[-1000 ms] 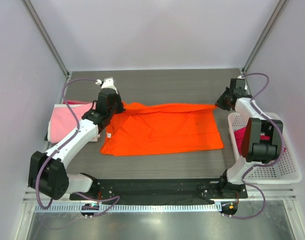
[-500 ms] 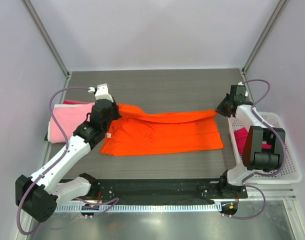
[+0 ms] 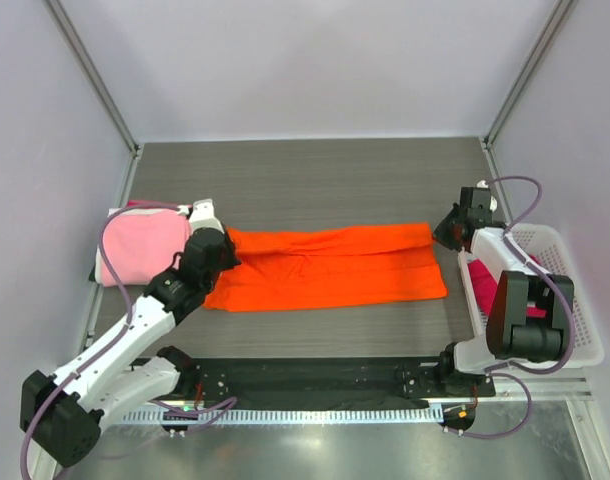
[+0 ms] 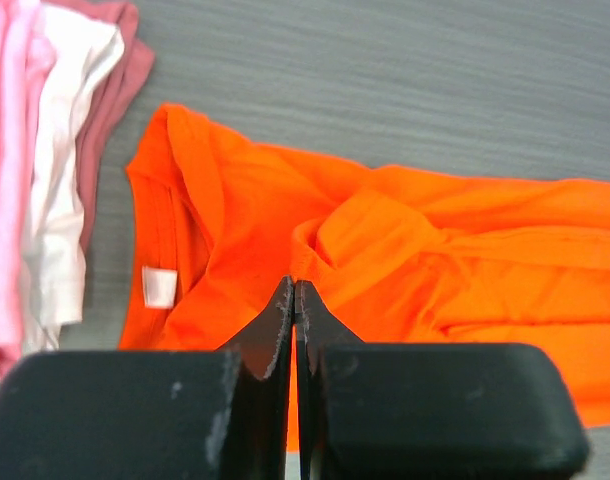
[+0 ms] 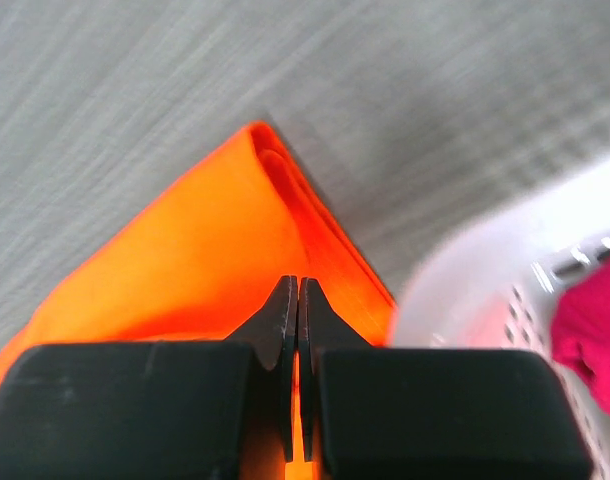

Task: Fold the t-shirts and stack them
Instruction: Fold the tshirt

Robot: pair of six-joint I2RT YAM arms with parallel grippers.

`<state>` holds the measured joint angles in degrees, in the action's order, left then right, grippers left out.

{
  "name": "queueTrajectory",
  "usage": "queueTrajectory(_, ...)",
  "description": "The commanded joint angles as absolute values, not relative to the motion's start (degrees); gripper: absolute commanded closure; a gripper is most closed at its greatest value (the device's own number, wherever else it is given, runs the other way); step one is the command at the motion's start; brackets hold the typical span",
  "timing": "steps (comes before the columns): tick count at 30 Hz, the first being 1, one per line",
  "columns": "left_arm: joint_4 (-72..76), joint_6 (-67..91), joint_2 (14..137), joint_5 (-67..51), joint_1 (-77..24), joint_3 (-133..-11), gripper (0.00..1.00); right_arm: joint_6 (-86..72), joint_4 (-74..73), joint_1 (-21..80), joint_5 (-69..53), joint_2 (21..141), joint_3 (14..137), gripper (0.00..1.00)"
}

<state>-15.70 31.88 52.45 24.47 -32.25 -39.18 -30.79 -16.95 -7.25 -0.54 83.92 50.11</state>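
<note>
The orange tee (image 3: pixel 330 265) lies mid-table (image 3: pixel 315 180), folded once lengthwise. The left hand (image 3: pixel 223 252) and right hand (image 3: pixel 442 229) each pinch an end of its far edge. The stack (image 3: pixel 140 245) sits at left. A magenta tee (image 3: pixel 480 280) waits in the basket (image 3: pixel 570 325); cross folds are likely left.

No readable text — the white tag (image 4: pixel 157 287) inside the orange t-shirt (image 4: pixel 385 240) shows nothing legible

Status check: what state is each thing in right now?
orange shirt: lying on table, partly folded lengthwise
left gripper: shut on orange shirt
right gripper: shut on orange shirt
shirt pile: folded, stacked
magenta shirt: unfolded, in basket
</note>
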Motion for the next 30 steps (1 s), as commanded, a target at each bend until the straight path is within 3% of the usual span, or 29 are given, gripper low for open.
queueTrajectory(1, -17.7, 34.9, 48.4, 25.4, -32.8, -36.8, 1.00, -33.2, -14.3, -7.5, 3.7, 80.1, 48.3, 0.99)
queueTrajectory(3, -18.9, 36.1, 46.9, 24.9, -32.9, -35.5, 1.00, -33.5, -13.8, -7.5, 4.0, 78.8, 46.6, 0.97)
queueTrajectory(5, -20.1, 37.3, 44.8, 22.9, -32.9, -33.5, 1.00, -33.9, -13.4, -7.5, 4.0, 78.3, 45.3, 0.89)
queueTrajectory(6, -20.6, 38.6, 44.2, 21.7, -33.0, -32.8, 1.00, -34.2, -13.3, -7.5, 4.1, 77.4, 44.7, 0.72)
queueTrajectory(7, -20.8, 39.2, 43.9, 20.3, -32.9, -32.2, 0.99, -34.5, -13.2, -7.5, 4.5, 76.9, 44.1, 0.66)
queueTrajectory(10, -21.2, 41.6, 41.8, 15.0, -33.1, -28.9, 0.98, -35.0, -11.5, -7.5, 4.5, 73.0, 41.8, 0.52)
queueTrajectory(12, -21.5, 43.0, 39.4, 11.8, -33.2, -26.7, 0.92, -34.0, -9.9, -7.4, 2.7, 71.1, 41.0, 0.44)
queueTrajectory(19, -27.8, 45.9, 28.4, 10.0, -33.3, -24.9, 0.52, -31.9, -8.2, -0.5, -13.3, 71.3, 45.0, 0.43)
queueTrajectory(20, -29.1, 47.6, 27.7, 11.4, -33.3, -25.2, 0.37, -31.9, -8.0, 1.7, -15.4, 72.4, 45.7, 0.43)
queueTrajectory(22, -30.7, 49.9, 28.7, 15.4, -33.3, -25.7, 0.25, -31.8, -7.2, 6.0, -15.6, 73.8, 46.6, 0.45)
queueTrajectory(26, -32.3, 50.0, 39.4, 20.3, -33.1, -33.5, 0.19, -34.3, -3.9, 14.6, -16.0, 78.5, 49.2, 0.48)
queueTrajectory(30, -32.8, 46.8, 54.3, 21.2, -30.9, -42.0, 0.19, -34.9, -2.0, 21.4, -15.0, 85.2, 53.3, 0.54)
